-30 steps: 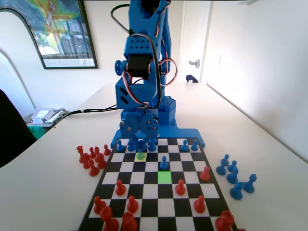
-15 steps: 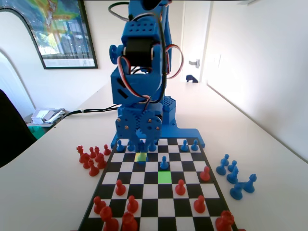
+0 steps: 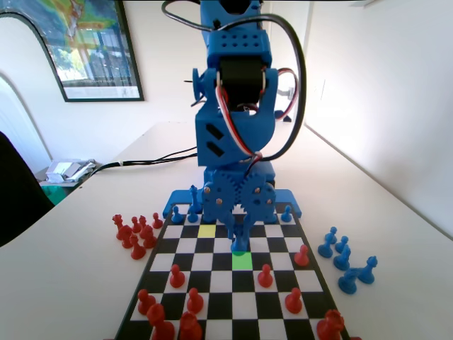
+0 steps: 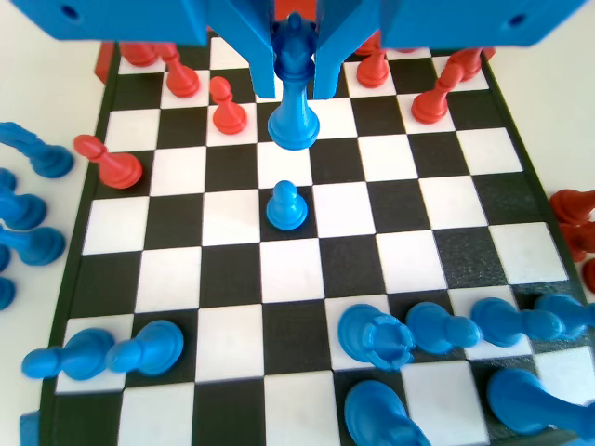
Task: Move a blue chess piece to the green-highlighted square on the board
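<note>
Risk: the small blue pawn (image 4: pixel 286 205) stands on the square just below the carried piece in the wrist view, so a release made short of the target, or a low approach, could knock it over. A tilted release could also leave the piece straddling two squares. The gripper (image 4: pixel 296 65), at top centre of the wrist view, is nearly closed, its jaws clamped on the head of the blue chess piece (image 4: pixel 294 116), which hangs upright over the board (image 4: pixel 409 269). In the fixed view, the gripper (image 3: pixel 239 234) hangs at centre frame, just above the green-highlighted square (image 3: pixel 242 260).
</note>
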Controlling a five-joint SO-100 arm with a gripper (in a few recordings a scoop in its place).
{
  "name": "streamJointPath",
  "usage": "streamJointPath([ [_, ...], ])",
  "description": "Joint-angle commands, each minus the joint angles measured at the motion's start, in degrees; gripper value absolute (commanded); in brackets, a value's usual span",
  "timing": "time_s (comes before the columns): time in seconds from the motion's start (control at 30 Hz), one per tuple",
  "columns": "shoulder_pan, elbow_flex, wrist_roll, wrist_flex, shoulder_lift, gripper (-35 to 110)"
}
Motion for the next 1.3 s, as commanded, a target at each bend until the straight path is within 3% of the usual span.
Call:
streamJointPath([
  [0.0,-1.23,-3.43,0.26,-1.05,-0.62,1],
  [1.27,-1.67,2.11,-2.46,-7.91,-3.25,1],
])
